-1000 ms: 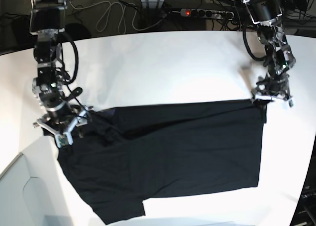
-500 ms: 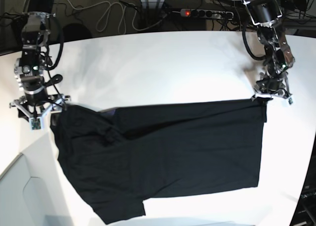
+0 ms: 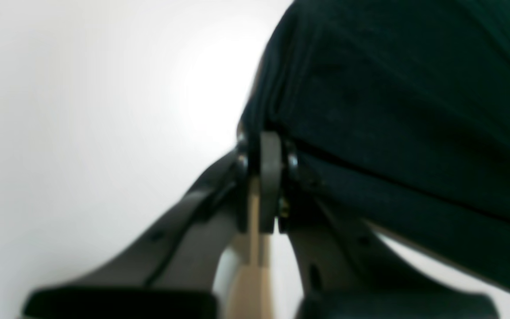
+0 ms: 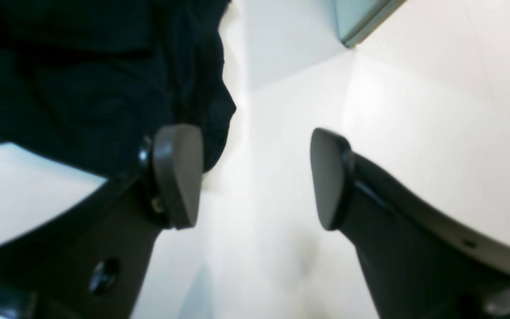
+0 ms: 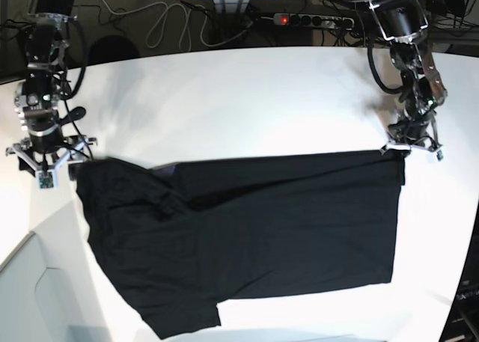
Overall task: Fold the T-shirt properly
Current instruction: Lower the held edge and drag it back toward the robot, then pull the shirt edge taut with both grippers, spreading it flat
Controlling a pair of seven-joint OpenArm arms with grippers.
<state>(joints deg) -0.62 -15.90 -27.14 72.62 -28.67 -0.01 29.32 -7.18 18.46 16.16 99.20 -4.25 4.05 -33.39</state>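
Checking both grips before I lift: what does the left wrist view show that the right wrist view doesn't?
Only the left wrist view shows the left tool shut, its fingers pressed together on the edge of the T-shirt.

Only the right wrist view shows the right tool open, nothing between its fingers, and the shirt's edge beside one finger. A grey panel corner also appears.

Both show black fabric lying on the white table, at close, blurred range.

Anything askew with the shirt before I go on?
Yes. The T-shirt lies skewed, wrinkled near its left end in the base view, one part jutting toward the table's near edge. The left hand pinches a corner; the right hand is open beside the cloth.
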